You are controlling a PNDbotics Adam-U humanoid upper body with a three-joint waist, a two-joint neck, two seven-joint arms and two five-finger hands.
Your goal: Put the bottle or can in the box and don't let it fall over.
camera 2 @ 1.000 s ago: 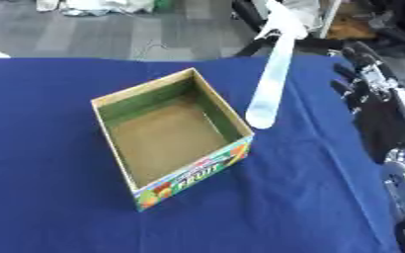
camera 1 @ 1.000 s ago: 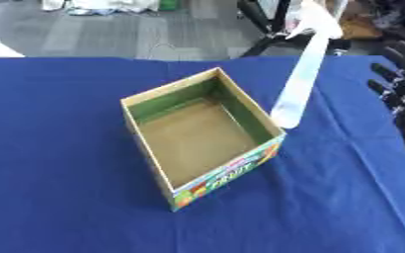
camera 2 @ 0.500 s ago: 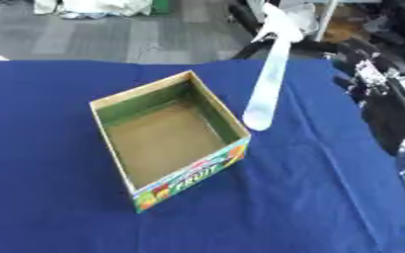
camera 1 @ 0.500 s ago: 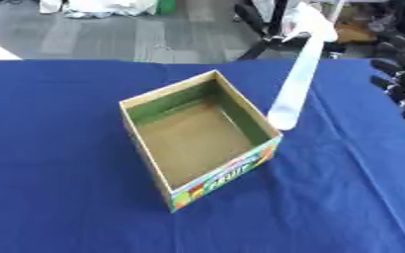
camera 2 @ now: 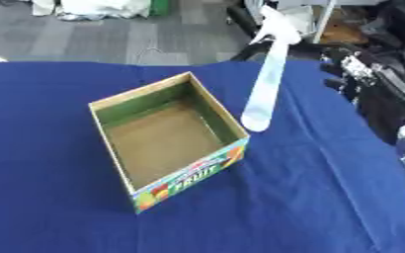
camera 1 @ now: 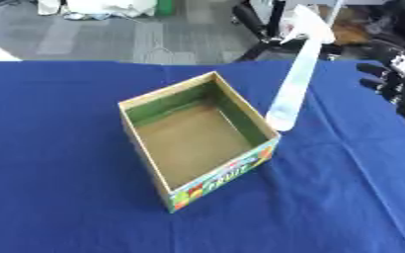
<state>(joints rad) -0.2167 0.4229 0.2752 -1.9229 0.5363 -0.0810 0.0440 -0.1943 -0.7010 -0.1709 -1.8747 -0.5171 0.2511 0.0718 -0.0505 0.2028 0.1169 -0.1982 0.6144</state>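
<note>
A tall, slim, pale spray bottle (camera 1: 292, 84) with a white trigger head stands on the blue table, its base right beside the right corner of the box. The open cardboard box (camera 1: 225, 174) has a green inside, a brown floor and a "FRUIT" print on its front wall; nothing lies in it. My right hand (camera 1: 394, 85), black, hovers at the right edge of the table with its fingers spread, a short way right of the bottle and apart from it. My left hand shows in no view.
The blue cloth table (camera 1: 59, 148) stretches wide to the left of and in front of the box. Beyond its far edge are a grey floor, chair legs and clutter. My right arm (camera 2: 387, 104) runs down the right side.
My right hand has shifted slightly at the right edge. The bottle and the box stand where they were.
</note>
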